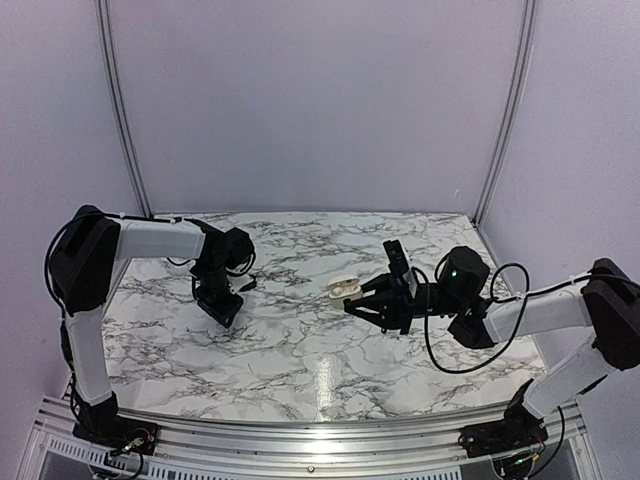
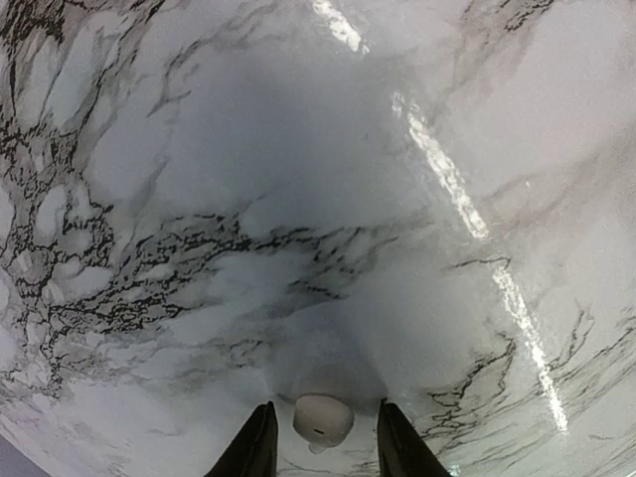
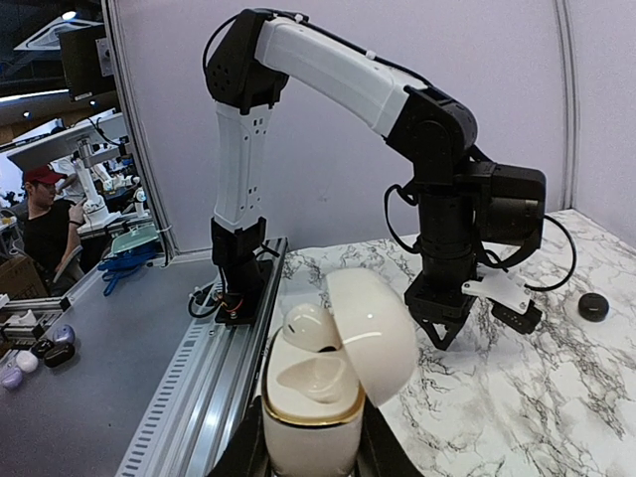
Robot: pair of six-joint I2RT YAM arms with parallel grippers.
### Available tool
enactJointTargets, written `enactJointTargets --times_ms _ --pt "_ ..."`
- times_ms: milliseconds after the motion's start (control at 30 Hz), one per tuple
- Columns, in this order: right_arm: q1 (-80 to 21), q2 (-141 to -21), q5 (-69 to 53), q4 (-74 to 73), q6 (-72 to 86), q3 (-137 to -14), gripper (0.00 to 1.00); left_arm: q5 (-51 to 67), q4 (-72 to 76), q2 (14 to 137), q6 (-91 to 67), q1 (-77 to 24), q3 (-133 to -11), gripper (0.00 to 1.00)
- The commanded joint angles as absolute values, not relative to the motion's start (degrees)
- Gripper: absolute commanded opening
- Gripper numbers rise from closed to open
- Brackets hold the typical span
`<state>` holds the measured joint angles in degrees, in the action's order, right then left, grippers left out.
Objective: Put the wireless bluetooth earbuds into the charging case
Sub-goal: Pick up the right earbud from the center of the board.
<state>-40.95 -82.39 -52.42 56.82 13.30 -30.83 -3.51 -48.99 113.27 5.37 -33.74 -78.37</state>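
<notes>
Left gripper [image 1: 224, 315] — tips down on the marble table [image 1: 300, 360] at the left, fingers parted, with a loose white earbud [image 2: 323, 422] lying on the surface between them and a gap showing on either side. Right gripper [image 1: 355, 300] — centre-right, clamped on the base of the white charging case [image 3: 303, 422], its lid [image 3: 378, 333] swung open; a second white earbud [image 3: 311, 328] sits in one well, the neighbouring well bare. A small black round item [image 3: 593, 306] lies on the table near the left gripper.
</notes>
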Motion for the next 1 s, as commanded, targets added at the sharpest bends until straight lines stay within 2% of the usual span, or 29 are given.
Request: enactJointTargets --times_ms 0,433,967 --pt "-40.5 -82.7 -52.7 57.4 12.8 -31.1 0.00 -2.5 -51.1 114.8 6.1 -33.3 -79.8 0.32" --pt "-40.4 -82.5 -52.9 56.9 12.4 -31.3 0.00 -0.2 -51.0 114.3 6.3 -33.0 -80.4 0.21" --pt "-40.4 -78.1 -45.9 56.9 7.6 -29.4 0.00 11.0 -42.2 102.5 6.1 -33.0 -79.6 0.14"
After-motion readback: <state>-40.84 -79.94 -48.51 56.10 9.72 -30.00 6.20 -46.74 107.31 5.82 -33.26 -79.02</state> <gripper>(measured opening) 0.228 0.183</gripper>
